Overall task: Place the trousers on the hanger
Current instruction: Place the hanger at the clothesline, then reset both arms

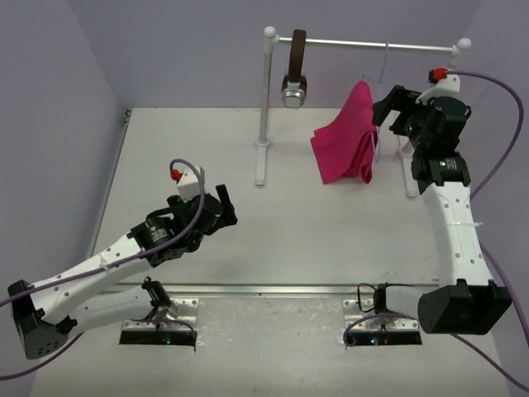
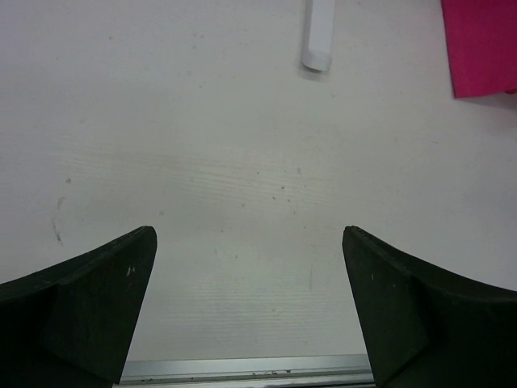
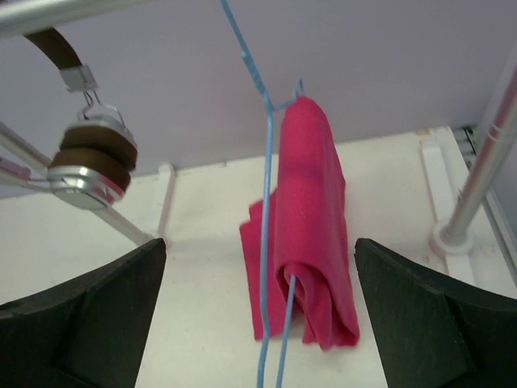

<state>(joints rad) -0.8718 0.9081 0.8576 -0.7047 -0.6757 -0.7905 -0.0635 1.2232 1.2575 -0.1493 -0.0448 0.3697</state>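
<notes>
Right gripper (image 1: 385, 106) is up at rack height, jaws spread, nothing in them. Trousers (image 1: 347, 141) hang just beside its fingertips on the left, draped over the hanger (image 1: 385, 62). The hanger hooks on the rail (image 1: 372, 45) close by the gripper. Brown strap (image 1: 294, 62) with a round metal end hangs from the rail, further left of it. Left gripper (image 1: 228, 205) sits well above the table (image 1: 165, 149), jaws spread, empty. The trousers are well apart from it, ahead and to its right.

Top cam sat high at the near side, looking down & fwd across the flat white table (image 1: 331, 248). L wrist cam faced down, well above tabletop. R wrist cam looked near-level, close on the magenta-pink fabric trousers (image 3: 311, 218); all 3 views shared them.
</notes>
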